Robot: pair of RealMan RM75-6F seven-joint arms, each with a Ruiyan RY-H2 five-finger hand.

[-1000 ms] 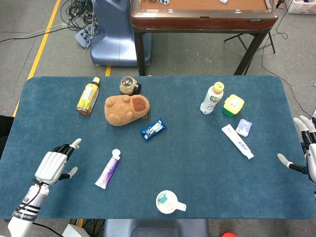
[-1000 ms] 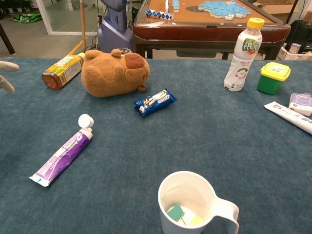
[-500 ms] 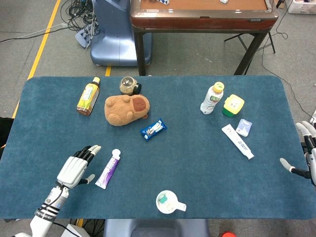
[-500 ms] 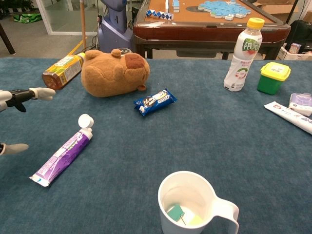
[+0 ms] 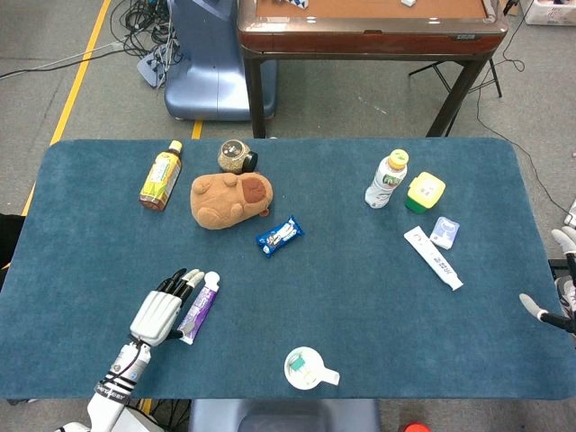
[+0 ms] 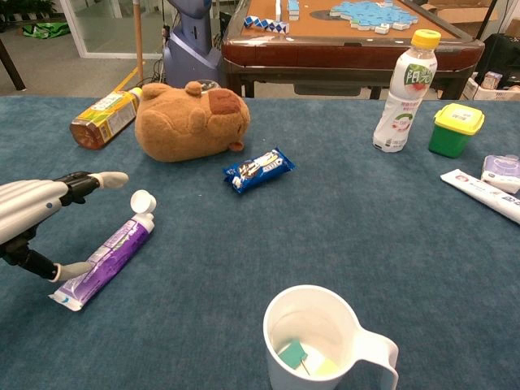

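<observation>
Hovering just beside the purple plastic tube with the white screw cap (image 5: 198, 308), the left hand (image 5: 165, 310) has its fingers spread and nothing in its grip; in the chest view the long fingers (image 6: 96, 179) reach out above the tube's cap end while the thumb sits low against the crimped tail, so the hand brackets the tube from its left side. The tube lies flat on the blue felt worktop (image 5: 360, 297), near the front-left part of it. Its long axis runs diagonally, cap pointing away from the robot and slightly to the right, tail toward the front edge. The fingers point along nearly the same line, so hand and tube lie roughly parallel, with the tube immediately to the hand's right. Whether the thumb actually touches the tail I cannot tell for sure.

The right hand (image 5: 556, 297) shows only at the far right edge of the head view, beyond the worktop's border, fingers apart and holding nothing, well apart from the tube. The left hand is plainly the nearer one. A white handled mug (image 5: 306, 368) stands near the front edge, to the tube's right and clear of it.
</observation>
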